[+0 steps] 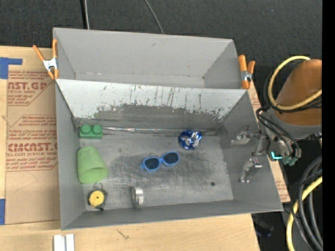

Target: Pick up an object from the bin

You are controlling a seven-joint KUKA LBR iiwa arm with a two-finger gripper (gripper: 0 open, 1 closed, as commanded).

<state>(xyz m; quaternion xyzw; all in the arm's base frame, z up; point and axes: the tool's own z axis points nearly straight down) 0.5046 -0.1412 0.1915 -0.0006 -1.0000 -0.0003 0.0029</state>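
Against right slope of scratched grey bin [157, 101], tool [246, 157] spread apart, nothing held

pincer [247, 157] spread, empty | at bin [157, 95] right wall | blue goggles [160, 161] mid-floor

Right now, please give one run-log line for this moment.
tool: open, empty | over bin right wall | nearest: blue-silver ball

You can't tell what the small silver piece [137, 196] near the front wall of the bin [172, 211] is, nor the yellow round thing [96, 198] in its front-left corner. The arm [299, 95] is cut off at the right edge.
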